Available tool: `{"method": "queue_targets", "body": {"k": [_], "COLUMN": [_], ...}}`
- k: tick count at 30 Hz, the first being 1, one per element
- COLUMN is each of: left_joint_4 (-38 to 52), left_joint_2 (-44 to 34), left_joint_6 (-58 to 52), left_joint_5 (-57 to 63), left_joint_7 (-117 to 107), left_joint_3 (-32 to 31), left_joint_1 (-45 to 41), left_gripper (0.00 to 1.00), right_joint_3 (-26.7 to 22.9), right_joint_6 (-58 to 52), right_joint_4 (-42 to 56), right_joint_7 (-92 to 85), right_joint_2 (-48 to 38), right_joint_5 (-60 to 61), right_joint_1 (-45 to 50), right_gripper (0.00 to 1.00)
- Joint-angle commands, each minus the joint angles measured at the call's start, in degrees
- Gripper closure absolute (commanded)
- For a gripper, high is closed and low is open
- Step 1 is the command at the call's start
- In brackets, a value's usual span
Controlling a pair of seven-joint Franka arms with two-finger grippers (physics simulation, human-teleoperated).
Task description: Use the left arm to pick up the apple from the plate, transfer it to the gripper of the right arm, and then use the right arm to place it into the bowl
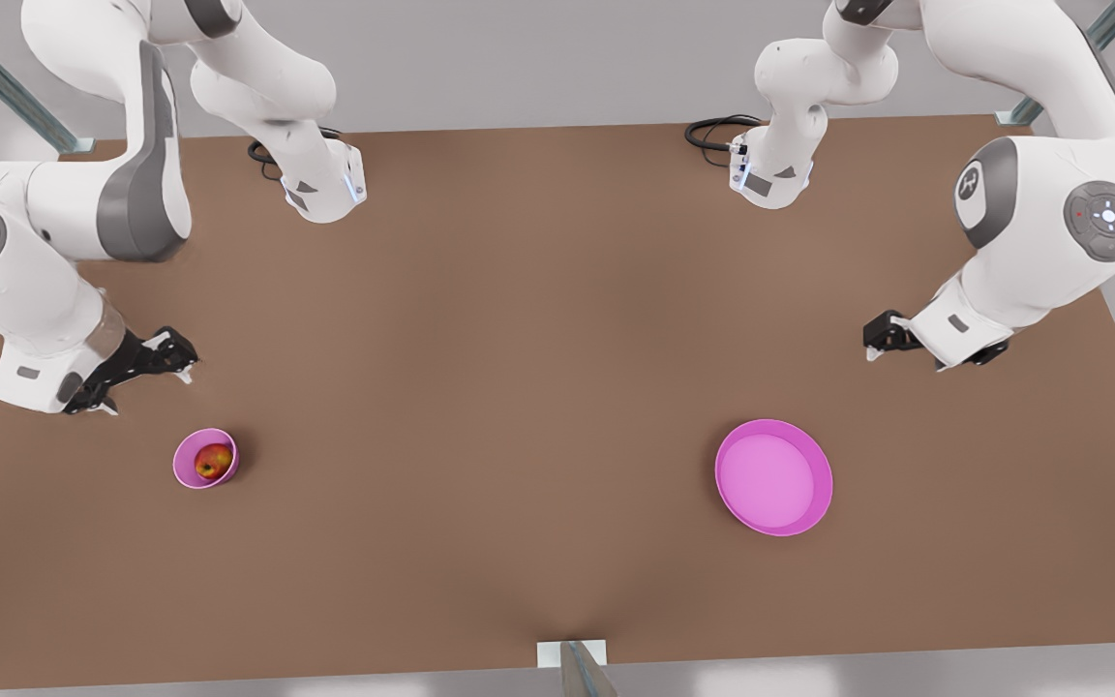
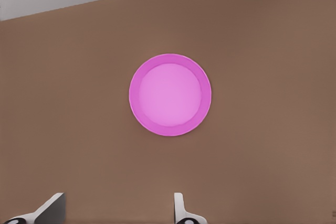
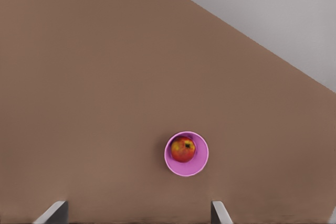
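Note:
The small red and yellow apple (image 1: 213,461) (image 3: 182,149) lies inside the deep pink bowl (image 1: 182,470) (image 3: 192,168) on the front view's left. On the front view's right, the wide magenta plate (image 1: 773,476) (image 2: 170,95) holds nothing. My right gripper (image 1: 146,385) (image 3: 137,214) hangs open above the table, behind the bowl and apart from it. My left gripper (image 1: 935,348) (image 2: 115,213) hangs open behind the plate, also apart, with nothing between its fingers.
The brown table (image 1: 519,387) stretches wide between bowl and plate. Black cables (image 1: 717,131) coil near the arm bases at the back edge. A small metal post (image 1: 577,668) stands at the middle of the front edge.

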Motion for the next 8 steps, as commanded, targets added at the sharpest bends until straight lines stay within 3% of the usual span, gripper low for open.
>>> {"method": "queue_targets", "body": {"k": [1,3,8], "left_joint_4": [0.05,0.13,0.22], "left_joint_2": [-0.06,0.38,1.17], "left_joint_6": [1.28,2.43,4.19], "left_joint_5": [0.27,0.27,0.27], "left_joint_7": [-8.47,-8.65,-8.74], "left_joint_3": [-0.02,-0.02,-0.02], "left_joint_1": [-0.29,-0.29,-1.0], "left_gripper": [0.0,0.0,0.0], "right_joint_3": [-2.29,-2.2,-2.2], "right_joint_6": [-1.62,-1.53,-1.62], "right_joint_4": [-1.45,-1.45,-0.66], "right_joint_7": [28.08,21.58,24.65], "right_joint_2": [-1.94,-1.94,-0.09], "right_joint_5": [2.07,2.24,3.3], "right_joint_1": [1.35,0.12,0.91], "right_gripper": [0.0,0.0,0.0]}}
